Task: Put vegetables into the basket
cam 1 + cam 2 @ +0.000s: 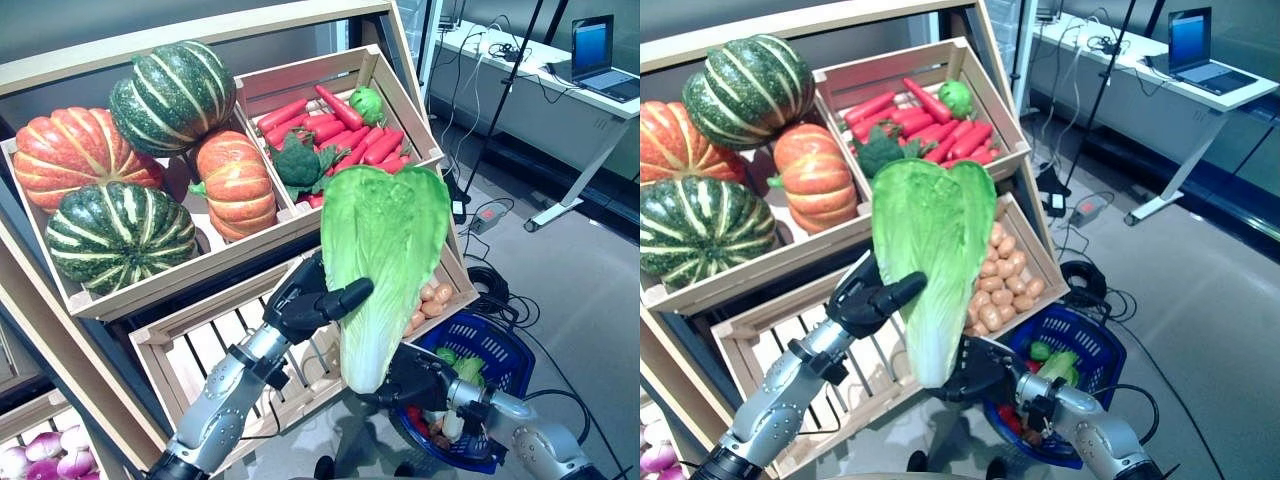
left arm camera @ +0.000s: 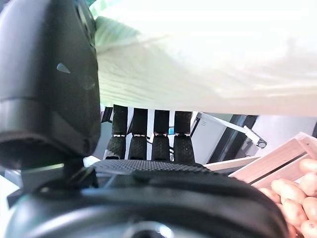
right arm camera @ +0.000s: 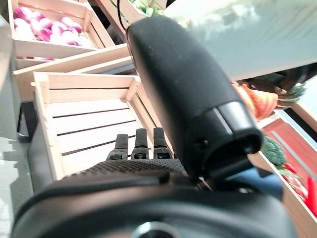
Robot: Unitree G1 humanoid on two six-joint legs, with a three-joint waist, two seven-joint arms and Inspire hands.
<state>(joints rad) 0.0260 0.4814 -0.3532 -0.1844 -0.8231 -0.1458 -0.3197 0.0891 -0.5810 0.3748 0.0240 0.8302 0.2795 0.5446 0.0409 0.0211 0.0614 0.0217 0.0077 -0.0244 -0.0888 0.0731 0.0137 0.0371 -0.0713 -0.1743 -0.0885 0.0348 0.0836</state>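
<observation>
Large green leafy cabbage (image 1: 383,260) held upright in air in front of wooden crates, between both hands. Our left hand (image 1: 312,298) pinches its side, thumb across leaf. Our right hand (image 1: 418,378) is open near pale stem end; those fingers do not grip it.

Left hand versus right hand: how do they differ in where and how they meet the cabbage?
The left hand holds the cabbage at mid-height from its left side, thumb across the front. The right hand sits lower, at the cabbage's pale base, just above the blue basket. The left hand's thumb shows plainly; the right hand's fingers are mostly hidden. Both are dark, but only the left holds the cabbage.
</observation>
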